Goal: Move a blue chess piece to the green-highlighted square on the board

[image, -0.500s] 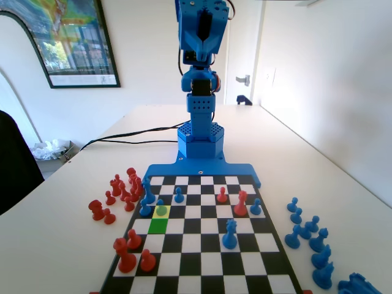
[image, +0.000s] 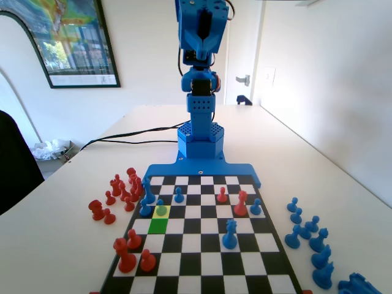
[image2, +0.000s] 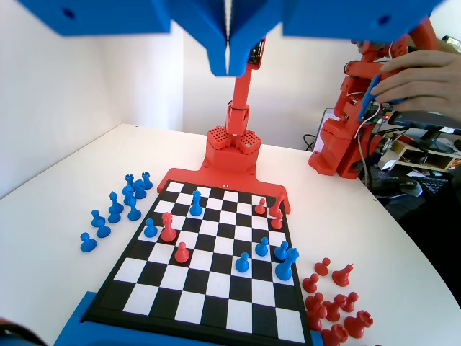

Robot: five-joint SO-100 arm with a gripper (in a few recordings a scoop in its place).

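Note:
The board [image: 202, 263] lies in front of the blue arm [image: 199, 92], which stands upright at its far end. The bright green-highlighted square [image: 158, 225] is bare, on the left side in the fixed view. Just beyond it a blue chess piece, a pawn [image: 161, 207] [image2: 262, 247], stands on the pale yellow square. My gripper [image2: 229, 68] hangs high above the board in the wrist view, shut, with nothing between its jaws.
Other blue pawns [image: 179, 195] [image: 145, 208] [image: 255, 206] and a taller blue piece [image: 229, 234] stand on the board, with red pieces [image: 241, 203] [image: 125, 254]. Captured red pieces [image: 119, 190] lie off the left edge and blue ones [image: 309, 236] off the right.

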